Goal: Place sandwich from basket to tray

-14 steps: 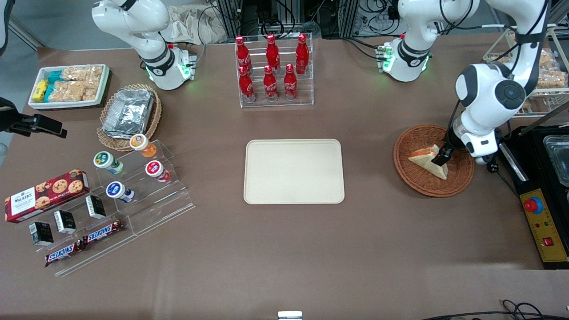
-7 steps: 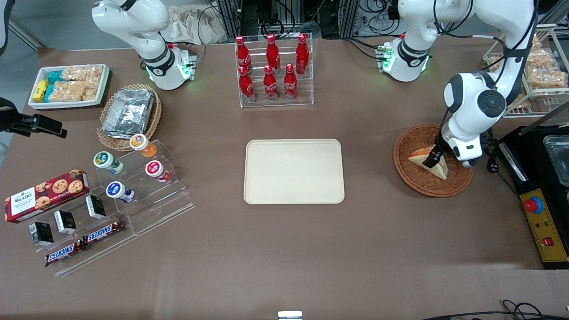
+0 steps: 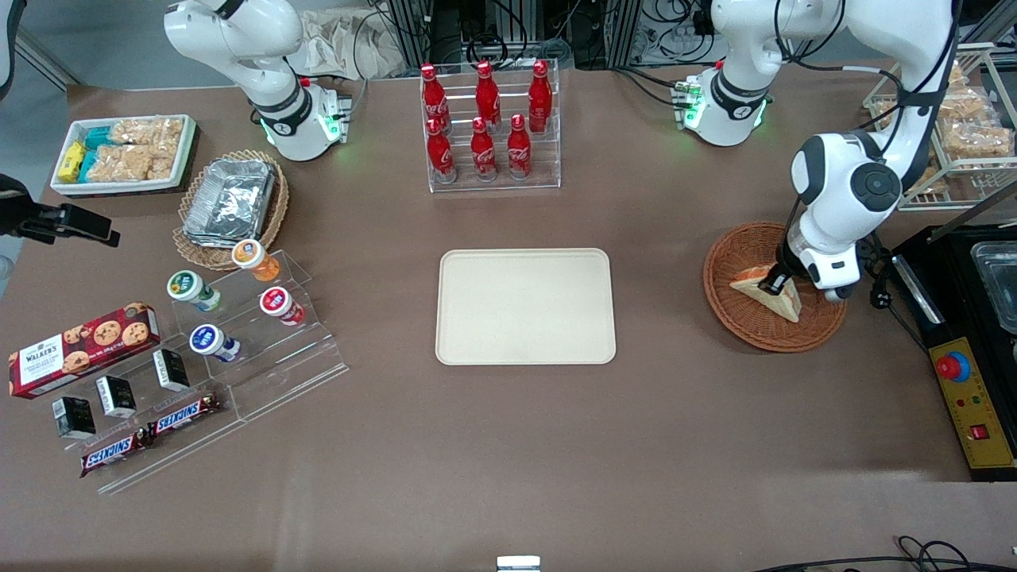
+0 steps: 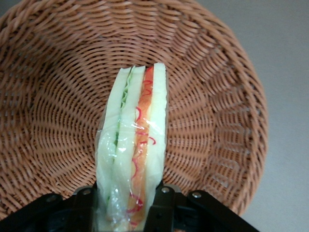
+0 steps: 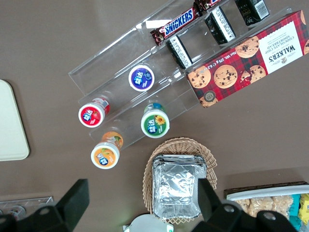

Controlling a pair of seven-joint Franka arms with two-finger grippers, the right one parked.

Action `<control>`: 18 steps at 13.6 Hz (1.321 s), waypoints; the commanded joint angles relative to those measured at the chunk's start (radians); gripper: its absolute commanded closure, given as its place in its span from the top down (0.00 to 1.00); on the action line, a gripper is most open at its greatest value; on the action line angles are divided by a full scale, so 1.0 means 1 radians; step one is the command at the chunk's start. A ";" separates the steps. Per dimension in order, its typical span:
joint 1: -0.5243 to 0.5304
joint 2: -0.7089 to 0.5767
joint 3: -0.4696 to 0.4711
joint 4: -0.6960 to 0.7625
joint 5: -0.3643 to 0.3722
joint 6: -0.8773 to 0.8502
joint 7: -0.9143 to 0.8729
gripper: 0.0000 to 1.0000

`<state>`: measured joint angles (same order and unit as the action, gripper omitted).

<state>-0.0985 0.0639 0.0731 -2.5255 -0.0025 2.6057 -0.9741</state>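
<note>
A white box of snack packets (image 3: 123, 152) and a tan wicker basket of foil containers (image 3: 230, 202) are being kept toward the parked arm's end of the table. Nearer the front camera than these, small round cups (image 3: 238, 298) are being displayed on a clear stepped stand, with a red cookie box (image 3: 83, 348) and two Snickers bars (image 3: 151, 433) beside them. At the middle of the table, red bottles (image 3: 486, 119) are being held in a clear rack, and the tray (image 3: 525, 307), nearer the front camera than the rack, is being left bare. Toward the working arm's end, the basket (image 3: 743, 322) is being occupied by the sandwich (image 3: 786, 300), which is being kept standing on edge. In the wrist view, the sandwich (image 4: 133, 150) is being clamped at its wider end between the two black fingers (image 4: 164, 208), which are being pressed narrowly against its bread faces, the green and orange-red filling being shown along its edge, with the woven basket (image 4: 212, 96) around it. The gripper (image 3: 775, 282) is being held low inside the basket, closed onto the sandwich. A black control box (image 3: 973, 413) with a red button is being seen at the table's working-arm end.
</note>
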 commanded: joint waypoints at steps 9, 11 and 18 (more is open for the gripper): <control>-0.006 -0.087 -0.214 0.557 0.068 -0.762 0.008 0.00; -0.004 -0.067 -0.326 0.583 0.139 -0.765 0.026 0.00; -0.006 0.189 -0.571 0.786 0.209 -0.763 0.057 0.00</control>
<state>-0.1089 0.1426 -0.4486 -1.8336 0.1460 1.8642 -0.9350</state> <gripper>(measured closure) 0.758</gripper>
